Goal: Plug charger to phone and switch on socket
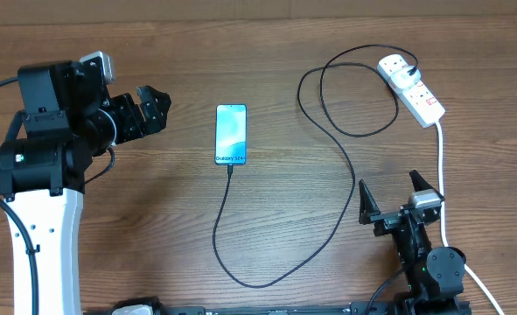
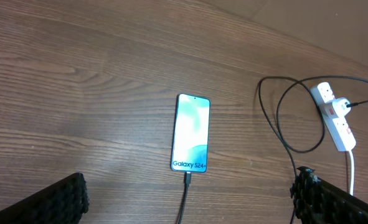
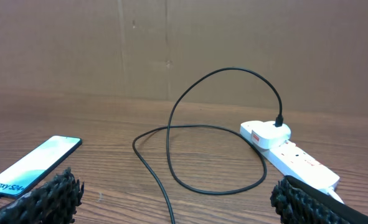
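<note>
Over on the left, the left gripper (image 1: pixel 159 109) is hovering above the wooden table (image 1: pixel 267 44), pointing toward the middle. Its fingers (image 2: pixel 53 202) are standing wide apart and are gripping nothing.

Just right of it, well clear of those fingers, the phone (image 1: pixel 231 134) is lying flat and face up near the table's centre. Its blue-teal screen is glowing, with the "Galaxy S24+" lettering at the near edge. The connector tip of the charger (image 1: pixel 332 223) is sitting in the phone's near edge. From there the thin black cable is dropping toward the front of the table, curving round and climbing rightward. It is then making one big loop before it reaches the far right corner.

There the cable is ending at a white adapter (image 1: pixel 396 66), which is sitting on the far end of the socket (image 1: pixel 424 99). The strip is lying at a slant and showing small red marks. I cannot tell which way its switches are set. Its thick white cord (image 1: pixel 440 175) is trailing down the right side toward the front edge.

At the front right, the right gripper (image 1: pixel 387 181) is pointing up the table toward the strip. Its fingers (image 3: pixel 43 199) are spread fully open and are touching neither the cable nor the cord that is passing just beside it.
</note>
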Controlling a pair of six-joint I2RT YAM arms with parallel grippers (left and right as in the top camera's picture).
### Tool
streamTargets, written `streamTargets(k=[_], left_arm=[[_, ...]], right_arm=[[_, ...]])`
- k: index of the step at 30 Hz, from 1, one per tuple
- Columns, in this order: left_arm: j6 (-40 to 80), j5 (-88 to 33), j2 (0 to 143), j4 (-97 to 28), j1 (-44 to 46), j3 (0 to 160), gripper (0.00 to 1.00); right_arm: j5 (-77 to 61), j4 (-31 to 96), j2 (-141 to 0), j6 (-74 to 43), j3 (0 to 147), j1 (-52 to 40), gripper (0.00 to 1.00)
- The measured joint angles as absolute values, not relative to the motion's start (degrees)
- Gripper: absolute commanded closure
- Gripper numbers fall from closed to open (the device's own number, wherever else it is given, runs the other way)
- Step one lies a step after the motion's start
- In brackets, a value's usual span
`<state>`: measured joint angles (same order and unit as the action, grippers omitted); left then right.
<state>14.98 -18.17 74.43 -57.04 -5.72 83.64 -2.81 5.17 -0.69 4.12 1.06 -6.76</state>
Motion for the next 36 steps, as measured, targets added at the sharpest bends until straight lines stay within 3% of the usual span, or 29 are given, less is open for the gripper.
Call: streamTargets(k=[36], left_arm=[[14.98,-18.15,74.43,-57.04,-5.72,83.64,0.0]], right_arm=[[-0.95,5.19,-0.69,2.11,1.06,-5.65,0.0]])
